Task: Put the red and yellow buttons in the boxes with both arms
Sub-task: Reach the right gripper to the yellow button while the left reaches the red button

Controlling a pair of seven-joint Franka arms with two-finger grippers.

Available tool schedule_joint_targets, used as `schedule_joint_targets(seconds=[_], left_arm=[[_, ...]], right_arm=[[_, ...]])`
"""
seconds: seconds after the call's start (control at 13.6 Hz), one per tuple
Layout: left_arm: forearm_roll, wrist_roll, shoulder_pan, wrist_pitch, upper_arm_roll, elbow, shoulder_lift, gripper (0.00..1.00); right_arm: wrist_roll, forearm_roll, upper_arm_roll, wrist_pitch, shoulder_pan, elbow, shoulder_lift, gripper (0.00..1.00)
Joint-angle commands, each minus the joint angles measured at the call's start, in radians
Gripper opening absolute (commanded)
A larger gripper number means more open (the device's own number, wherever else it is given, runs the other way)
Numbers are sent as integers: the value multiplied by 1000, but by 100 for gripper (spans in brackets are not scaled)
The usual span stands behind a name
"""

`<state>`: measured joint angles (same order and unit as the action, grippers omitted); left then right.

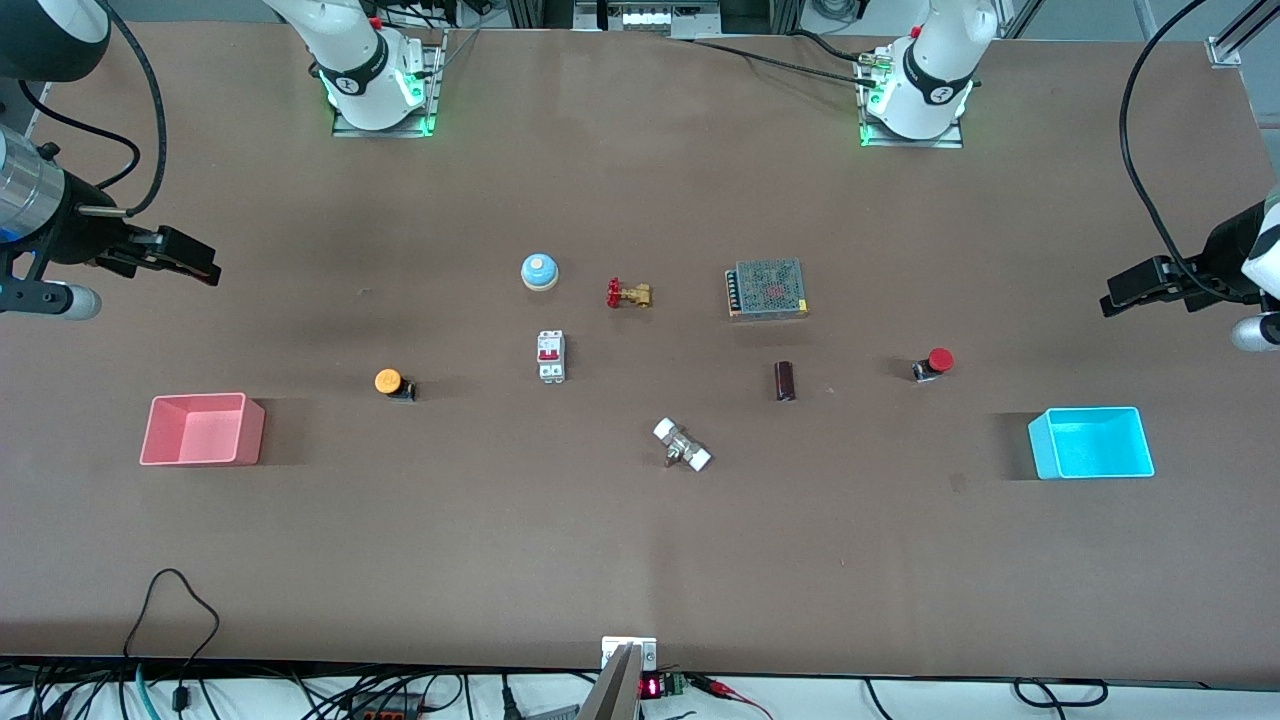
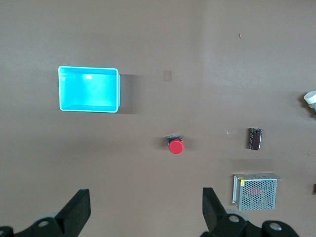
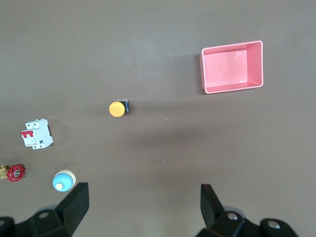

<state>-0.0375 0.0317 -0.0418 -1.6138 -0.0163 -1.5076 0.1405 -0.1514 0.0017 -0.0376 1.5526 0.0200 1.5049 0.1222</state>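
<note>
The red button (image 1: 936, 363) stands upright toward the left arm's end of the table, a little farther from the front camera than the cyan box (image 1: 1092, 442). The yellow button (image 1: 392, 383) lies beside the pink box (image 1: 200, 429) toward the right arm's end. Both boxes are empty. My left gripper (image 1: 1118, 297) hangs open and empty above the table's end, apart from the red button (image 2: 176, 145) and cyan box (image 2: 89, 89). My right gripper (image 1: 205, 263) hangs open and empty above the other end, apart from the yellow button (image 3: 117, 108) and pink box (image 3: 231, 66).
In the table's middle stand a blue-and-white bell (image 1: 539, 271), a brass valve with a red handle (image 1: 628, 294), a white circuit breaker (image 1: 551, 356), a mesh power supply (image 1: 767, 289), a dark cylinder (image 1: 785, 381) and a white-capped fitting (image 1: 682, 445).
</note>
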Motion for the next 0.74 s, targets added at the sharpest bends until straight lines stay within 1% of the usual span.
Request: schedule_joint_targets(seconds=[0.0,0.15,0.29,0.44,0.51,0.66], left_arm=[[27,-3,-1,8,6,-37,-36,100],[34,-3,5,8,7,-36,-29,100],[34,-1,6,12,9,-39,-9,100],[34,2,10,20,12,-43,33,100],[34,7,10,23,13,-54,60,100],[36,7,13,9,15,-69,140,100]], right_arm=[[-8,11,-2,-2,-6,9,-9,100],[-8,9,-2,-3,-6,9,-9,100],[3,11,-5,-11,4,9,25,100],[-10,14,-5,0,56,12,88,100],[-13,12,-5,24,86,15,111,100],[-13,9,-4,159,110,47,158,100]])
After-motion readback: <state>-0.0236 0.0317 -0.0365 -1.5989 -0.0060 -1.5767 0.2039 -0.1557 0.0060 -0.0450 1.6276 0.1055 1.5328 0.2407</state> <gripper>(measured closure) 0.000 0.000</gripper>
